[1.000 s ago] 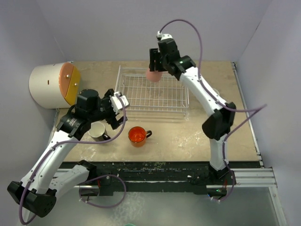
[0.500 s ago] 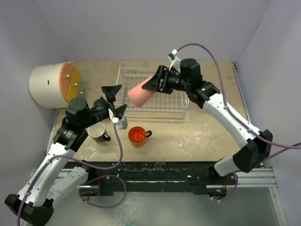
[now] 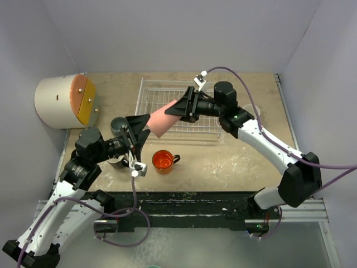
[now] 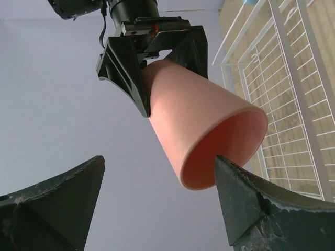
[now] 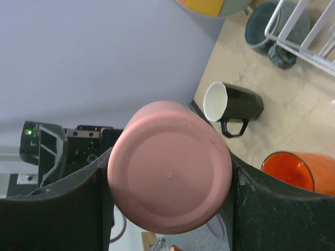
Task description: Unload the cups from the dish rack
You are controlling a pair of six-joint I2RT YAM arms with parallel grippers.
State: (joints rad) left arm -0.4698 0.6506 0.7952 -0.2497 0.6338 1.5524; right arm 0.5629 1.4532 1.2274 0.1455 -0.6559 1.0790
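At the upper left of the overhead frame stands a cream cylinder (image 3: 56, 103), and right of it a grey-teal mug (image 3: 118, 125) sits upright on the table, outside the rack. Below that, the left gripper (image 3: 142, 139) is raised and tipped back, its fingers (image 4: 52, 204) spread wide on either side of the tumbler's open mouth. One finger overlaps the rim in its wrist view, though I cannot tell whether it touches. The black mug (image 5: 238, 107) and the orange mug (image 3: 163, 160) stand on the table just in front of the rack, apparently already unloaded. Centre frame, the pink tumbler (image 3: 163, 118) hangs in the air on its side, mouth aimed at the left gripper (a handover pose, I judge). The right gripper (image 3: 184, 109) pinches its base end, leaving the rim end free for the other arm. Behind lies the white wire dish rack (image 3: 184, 131), with no cup showing inside.
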